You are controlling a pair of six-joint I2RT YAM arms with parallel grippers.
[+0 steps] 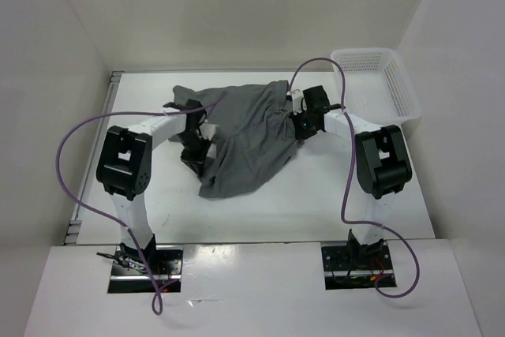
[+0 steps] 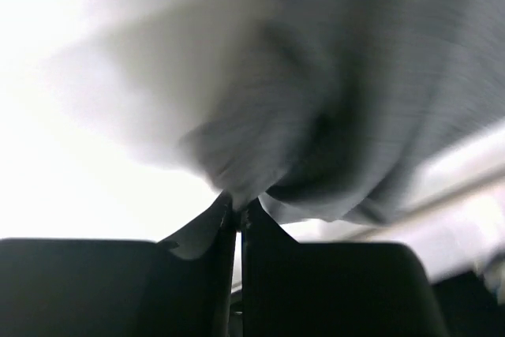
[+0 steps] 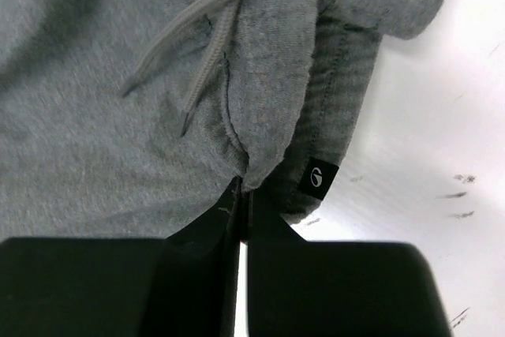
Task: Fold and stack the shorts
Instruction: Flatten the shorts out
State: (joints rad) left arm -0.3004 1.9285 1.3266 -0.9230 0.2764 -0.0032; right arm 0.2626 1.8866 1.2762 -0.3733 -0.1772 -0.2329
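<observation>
1. Right end effector (image 3: 243, 195): clamped on shorts (image 1: 245, 144) at waistband (image 3: 268, 69), beside drawstring (image 3: 209, 33).
2. Left end effector (image 2: 237, 209): clamped on a fabric fold.
3. Shorts rumpled mid bench (image 1: 331, 195); soft, light, droopy. Judged best held at seamed edges.

Lab-type robot test cell: white table (image 1: 316, 203) boxed in by plain white walls (image 1: 237, 13), 2 bolted arms (image 1: 125, 162), loose purple cables (image 1: 60, 165), white basket (image 1: 398, 84).
</observation>
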